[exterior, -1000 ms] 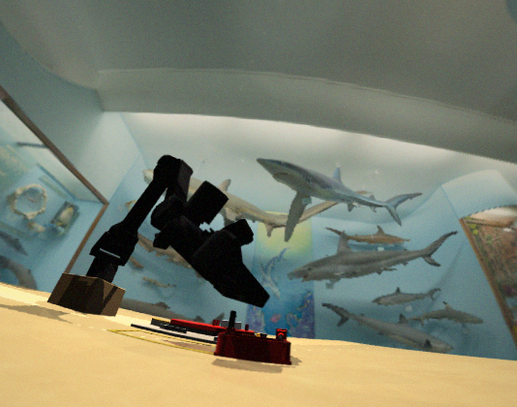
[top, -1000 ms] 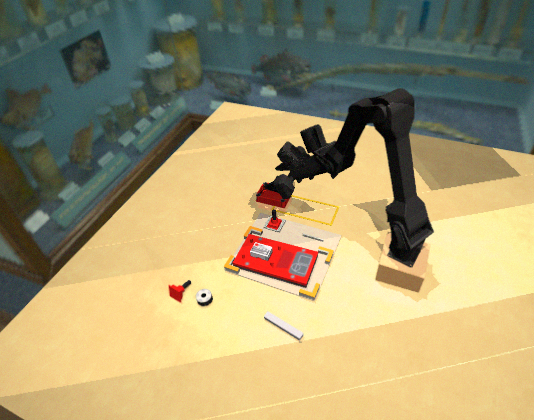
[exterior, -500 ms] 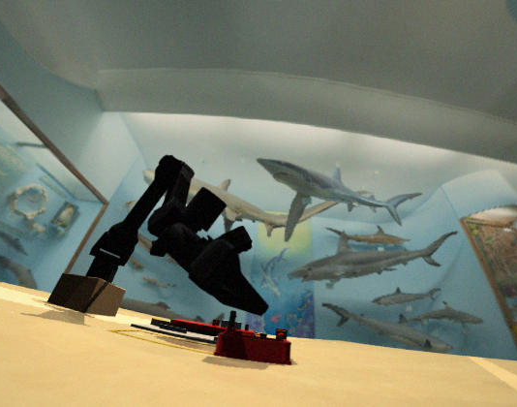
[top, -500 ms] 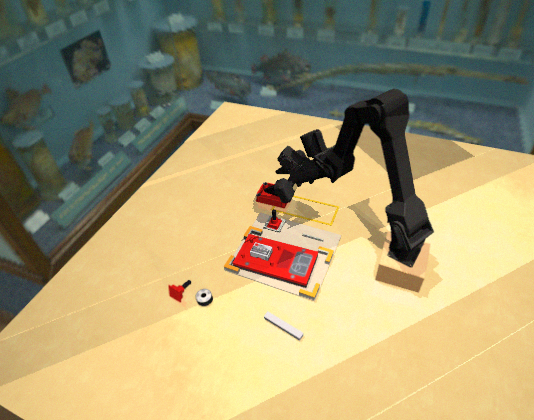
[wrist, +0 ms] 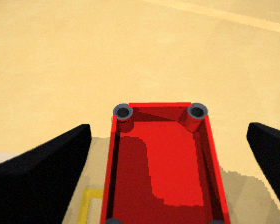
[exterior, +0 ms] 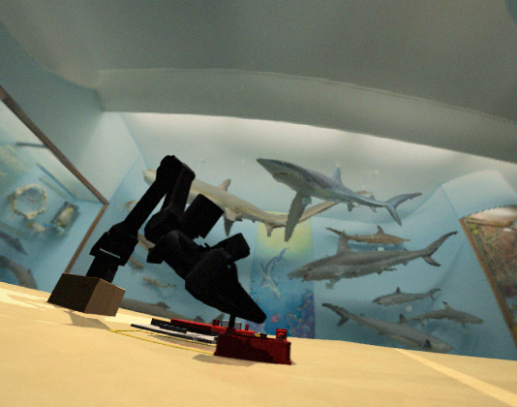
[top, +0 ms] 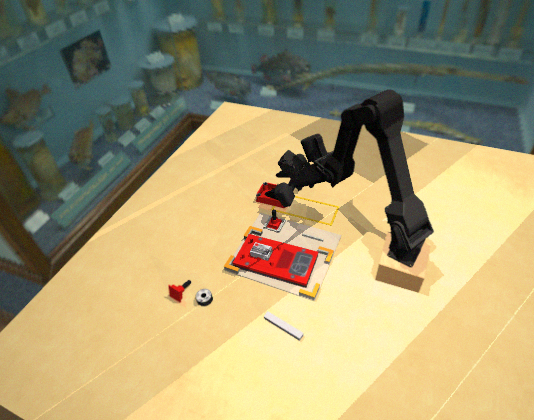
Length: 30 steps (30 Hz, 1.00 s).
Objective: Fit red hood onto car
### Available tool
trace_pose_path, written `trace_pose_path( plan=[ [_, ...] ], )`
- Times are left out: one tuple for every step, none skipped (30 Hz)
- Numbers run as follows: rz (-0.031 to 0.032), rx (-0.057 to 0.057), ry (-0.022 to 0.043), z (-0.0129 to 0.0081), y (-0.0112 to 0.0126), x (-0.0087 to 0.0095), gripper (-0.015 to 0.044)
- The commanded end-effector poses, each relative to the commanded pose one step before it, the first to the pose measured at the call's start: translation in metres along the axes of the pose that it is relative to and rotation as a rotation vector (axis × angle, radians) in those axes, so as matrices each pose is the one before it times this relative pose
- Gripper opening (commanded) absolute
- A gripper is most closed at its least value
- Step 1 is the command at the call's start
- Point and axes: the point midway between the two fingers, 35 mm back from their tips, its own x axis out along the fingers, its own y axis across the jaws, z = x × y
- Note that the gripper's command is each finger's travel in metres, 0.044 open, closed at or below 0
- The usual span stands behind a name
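The hood [wrist: 163, 165] lies on the table [top: 137, 250] just above and left of the chassis [top: 277, 260] in the top view, and in the wrist view it seems to rest open side up, bosses and hollow showing. A grasp taken this way would likely need the shell turned over before the pegs could meet the corner holes, and fingers closing off-centre on the thin side walls could skid or tip it. The gripper [wrist: 166, 172] is spread wide and holds nothing, one finger on each side of the hood; no contact shows.
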Motion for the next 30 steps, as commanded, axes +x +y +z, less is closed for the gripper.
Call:
trace_pose_path(
  plan=[
    [-0.00021,0.0068,0.00873,-0.00815,0.00155,0.00165,0.0440],
    [-0.00010,-0.0002,-0.00035,-0.00081,0.00016,0.00023,0.0440],
    [-0.00010,-0.0002,-0.00035,-0.00081,0.00017,0.00023,0.0440],
    [-0.00010,-0.0002,-0.00035,-0.00081,0.00017,0.00022,0.0440],
    [-0.00010,-0.0002,-0.00035,-0.00082,0.00017,0.00020,0.0440],
    [-0.00010,-0.0002,-0.00035,-0.00082,0.00017,0.00019,0.0440],
    [-0.00010,-0.0002,-0.00034,-0.00082,0.00017,0.00019,0.0440],
    [-0.00008,-0.0001,-0.00028,-0.00067,0.00014,0.00015,0.0440],
    [-0.00005,-0.0001,-0.00017,-0.00040,0.00009,0.00009,0.0440],
    [-0.00002,0.0000,-0.00006,-0.00013,0.00003,0.00003,0.0440],
    [0.00000,0.0000,0.00000,0.00000,0.00000,0.00000,0.0440],
    [0.00000,0.0000,0.00000,0.00000,0.00000,0.00000,0.0440],
    [0.00000,0.0000,0.00000,0.00000,0.00000,0.00000,0.0440],
    [0.00000,0.0000,0.00000,0.00000,0.00000,0.00000,0.0440],
    [0.00000,0.0000,0.00000,0.00000,0.00000,0.00000,0.0440],
    [0.00000,0.0000,0.00000,-0.00007,0.00000,0.00004,0.0440],
    [0.00000,0.0000,0.00000,-0.00014,0.00000,0.00009,0.0440],
    [0.00000,0.0000,0.00000,-0.00021,0.00000,0.00013,0.0440],
    [0.00000,0.0000,0.00000,-0.00028,0.00000,0.00017,0.0440],
    [0.00000,0.0000,0.00000,-0.00034,-0.00001,0.00021,0.0440],
    [0.00000,0.0000,0.00000,-0.00039,-0.00001,0.00024,0.0440],
    [0.00000,0.0000,0.00000,-0.00042,-0.00001,0.00025,0.0440],
    [0.00000,0.0000,0.00000,-0.00042,-0.00001,0.00025,0.0440],
    [0.00000,0.0000,0.00000,-0.00042,0.00000,0.00025,0.0440],
    [0.00000,0.0000,0.00000,-0.00042,0.00000,0.00025,0.0440],
    [0.00000,0.0000,0.00000,-0.00042,0.00000,0.00025,0.0440],
    [0.00000,0.0000,0.00000,-0.00042,0.00000,0.00025,0.0440],
    [0.00000,0.0000,0.00000,-0.00042,0.00000,0.00025,0.0440],
    [0.00000,0.0000,0.00000,-0.00042,0.00000,0.00025,0.0440],
    [0.00000,0.0000,0.00000,-0.00042,0.00000,0.00025,0.0440]
  ],
)
